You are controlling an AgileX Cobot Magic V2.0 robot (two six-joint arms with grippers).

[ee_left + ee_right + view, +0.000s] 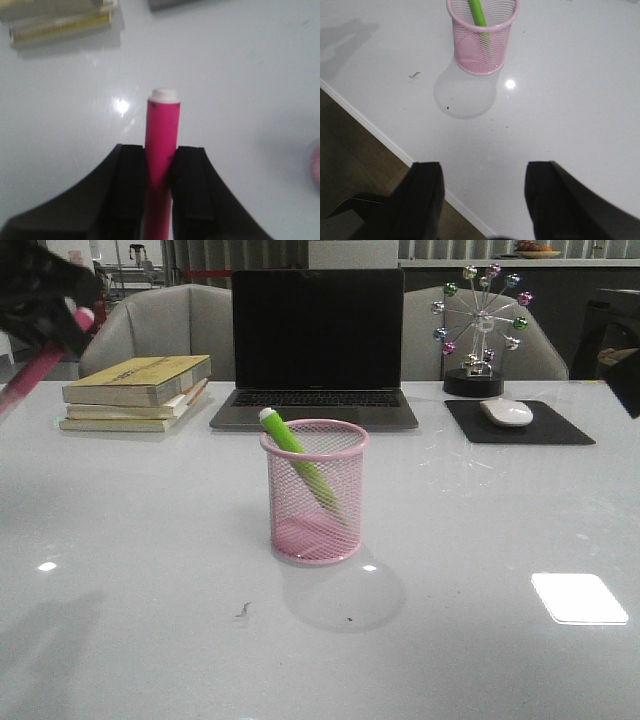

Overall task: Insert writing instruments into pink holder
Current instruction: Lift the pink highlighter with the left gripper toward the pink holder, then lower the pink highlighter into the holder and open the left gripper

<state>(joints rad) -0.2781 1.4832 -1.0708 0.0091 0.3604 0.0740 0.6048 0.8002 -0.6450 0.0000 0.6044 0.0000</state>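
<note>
Left tool (159, 195) raised far left, clamping pink marker (162, 135) | right tool (482, 200) gaping, holding nothing | green marker (300, 462) leaning in holder (314, 502)

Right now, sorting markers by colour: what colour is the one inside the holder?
Bright green marker, clearest in the front view.

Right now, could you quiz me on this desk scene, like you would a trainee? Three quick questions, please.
1. True or false: the green marker lies flat on the table.
2. Which fingers hold the pink marker: A) left fingers B) right fingers C) neither?
3. Fill in: the pink holder stands in front of the ____.

Key:
1. False; it leans inside the holder, whitish end above the rim.
2. A; the right fingers are spread with nothing between them.
3. Laptop.
</note>
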